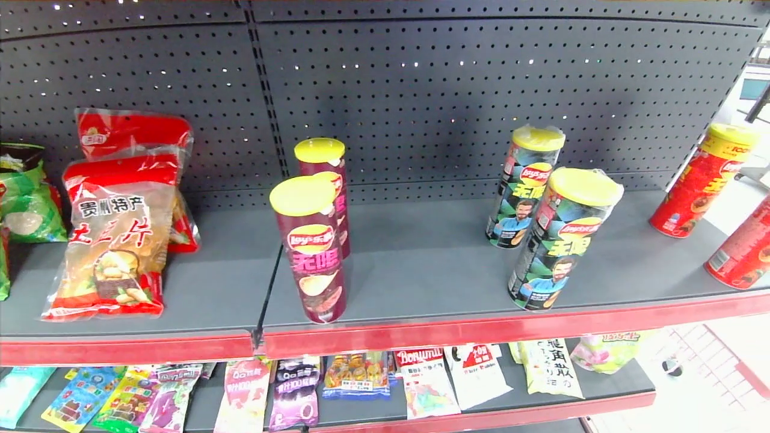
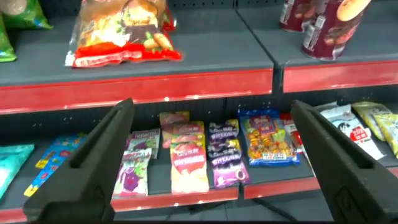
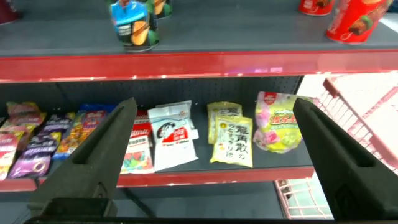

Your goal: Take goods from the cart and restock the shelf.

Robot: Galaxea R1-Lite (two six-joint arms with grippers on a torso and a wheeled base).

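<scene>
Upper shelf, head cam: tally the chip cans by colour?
maroon cylindrical chip cans: 2
black-and-green cylindrical chip cans: 2
red cylindrical chip cans: 2
Total: 6

- Shelf board [image 1: 433, 264], centre: smooth matt grey, looks like painted metal; red front strip [image 1: 481, 328] semi-glossy.
- Back panel [image 1: 457, 90], upper frame: matt dark perforated sheet.
- Maroon chip can [image 1: 311, 252]: glossy printed wrap, yellow plastic lid.
- Red bag [image 1: 114, 240], left: shiny crinkled plastic film.
</scene>
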